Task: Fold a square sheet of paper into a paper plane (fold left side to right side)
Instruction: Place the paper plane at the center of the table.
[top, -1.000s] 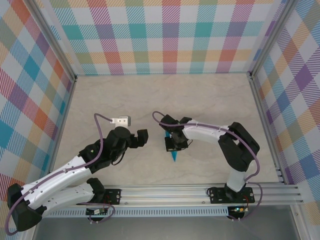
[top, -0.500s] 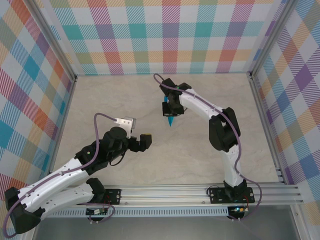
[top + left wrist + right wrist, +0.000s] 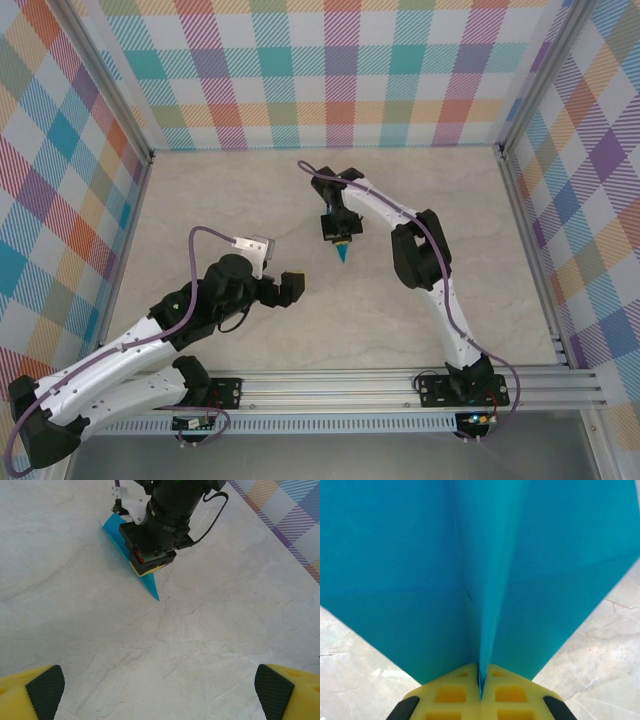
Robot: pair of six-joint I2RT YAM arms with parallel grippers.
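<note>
The square sheet of paper is folded into a narrow teal-blue paper plane (image 3: pixel 343 253). My right gripper (image 3: pixel 338 232) holds it over the far middle of the table, sharp tip toward the near edge. In the right wrist view the yellow jaws (image 3: pixel 481 690) are shut on the plane's (image 3: pixel 420 570) centre fold, and the wings spread to both sides. From the left wrist, the plane (image 3: pixel 118 529) and the right gripper (image 3: pixel 150 565) show ahead. My left gripper (image 3: pixel 283 290) stands open and empty to the plane's near left, its pads (image 3: pixel 45 690) wide apart.
Marbled beige tabletop (image 3: pixel 250 200) is walled by checkered panels on three sides. An aluminium rail (image 3: pixel 400 385) with both arm bases runs along the near edge. The right arm stretches from its base to the far middle.
The right arm carried the plane from the table's middle toward the far side, stretching out. The left gripper drifted slightly nearer and stayed open.
</note>
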